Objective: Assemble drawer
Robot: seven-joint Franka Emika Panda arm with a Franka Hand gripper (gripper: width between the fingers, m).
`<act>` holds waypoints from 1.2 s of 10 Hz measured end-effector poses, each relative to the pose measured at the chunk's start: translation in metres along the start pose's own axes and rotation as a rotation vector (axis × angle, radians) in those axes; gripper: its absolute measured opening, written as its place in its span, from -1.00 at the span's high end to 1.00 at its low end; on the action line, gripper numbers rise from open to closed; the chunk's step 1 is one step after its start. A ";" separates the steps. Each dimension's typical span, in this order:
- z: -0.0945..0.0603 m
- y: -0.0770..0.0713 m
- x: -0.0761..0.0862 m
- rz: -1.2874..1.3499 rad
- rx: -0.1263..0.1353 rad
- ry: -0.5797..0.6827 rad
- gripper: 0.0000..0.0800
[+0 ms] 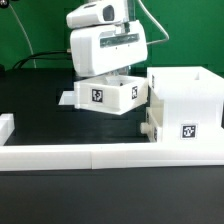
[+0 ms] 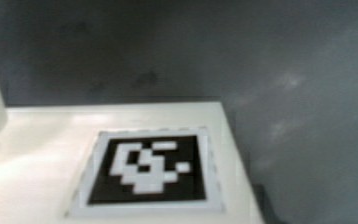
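Drawer parts are all over the black table right now. From my exterior view I've got the tall box shell sitting toward the exterior view's right, open at the top, with a black-and-white tag on its front face. Just beside it, toward the exterior view's left, is one small tray with its own tag showing on the front, and the gripper sits directly over that tray. The arm's white body hides most of the fingers, but the jaws are clamped on the tray. The tray is lifted a bit off the table.

There's a flat white piece peeking out at the tray's far side toward the exterior view's left; can't make out what it is. The long low border wall runs across the front of the table.

Wrist view is blurry: mostly a white surface with a tag on it, dark table behind. No fingers visible there.
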State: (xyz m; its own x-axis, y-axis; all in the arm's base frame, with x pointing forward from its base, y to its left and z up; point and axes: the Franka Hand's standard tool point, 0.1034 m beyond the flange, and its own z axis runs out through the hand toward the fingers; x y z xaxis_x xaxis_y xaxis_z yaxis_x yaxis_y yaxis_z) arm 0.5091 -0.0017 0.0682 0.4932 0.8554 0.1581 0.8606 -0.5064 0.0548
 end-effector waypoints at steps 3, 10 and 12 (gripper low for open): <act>0.000 0.002 -0.004 -0.182 -0.003 -0.011 0.90; 0.005 0.002 -0.006 -0.330 0.009 -0.022 0.90; 0.008 0.002 -0.006 -0.328 0.016 -0.022 0.90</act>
State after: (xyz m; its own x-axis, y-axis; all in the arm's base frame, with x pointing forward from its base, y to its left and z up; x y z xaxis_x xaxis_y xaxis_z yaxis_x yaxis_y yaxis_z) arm 0.5093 -0.0069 0.0598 0.1916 0.9749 0.1133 0.9758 -0.2016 0.0842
